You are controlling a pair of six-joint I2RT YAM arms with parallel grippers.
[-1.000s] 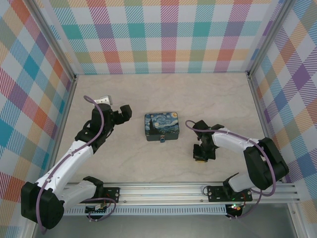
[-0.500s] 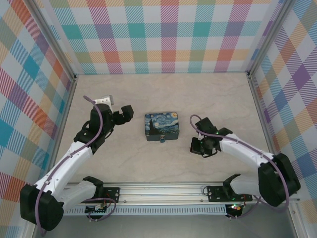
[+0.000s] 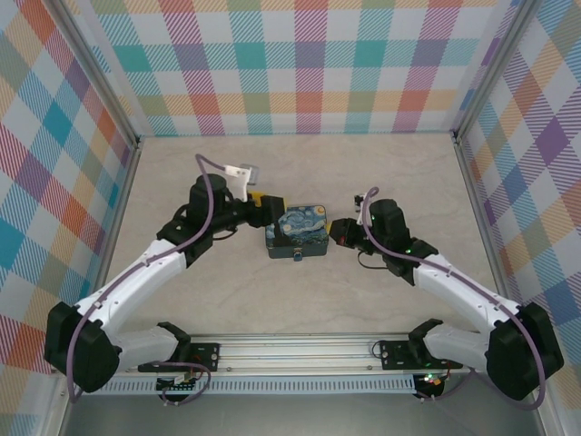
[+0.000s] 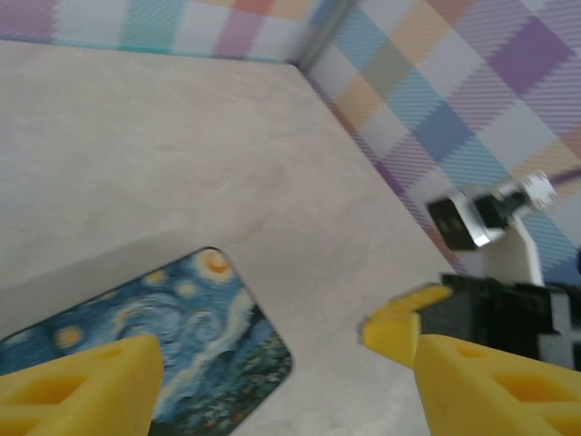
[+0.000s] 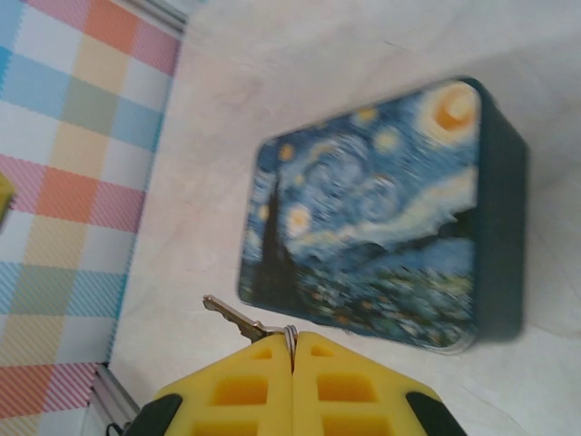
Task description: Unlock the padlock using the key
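Observation:
The tiny padlock point(image 3: 297, 258) hangs at the front edge of the dark-blue starry-night box point(image 3: 297, 231). The thin grey key point(image 5: 232, 316) sticks out to the left of my right gripper point(image 5: 292, 345), which is shut on the key's ring. This gripper point(image 3: 341, 233) hovers just right of the box point(image 5: 372, 227). My left gripper point(image 3: 269, 208) is open at the box's back left corner. In the left wrist view its yellow fingers point(image 4: 86, 386) spread wide over the box point(image 4: 172, 331). The padlock is hidden in both wrist views.
Plaid walls enclose the pale marble table point(image 3: 300, 168) on three sides. A metal rail point(image 3: 300, 350) runs along the near edge. The right arm's gripper tip point(image 4: 399, 329) and wrist camera point(image 4: 490, 211) show ahead in the left wrist view.
Both arms closed in on the box. The right gripper rose from the table at front right and swung left to the box's right side. The left gripper moved right to the box's back left corner.

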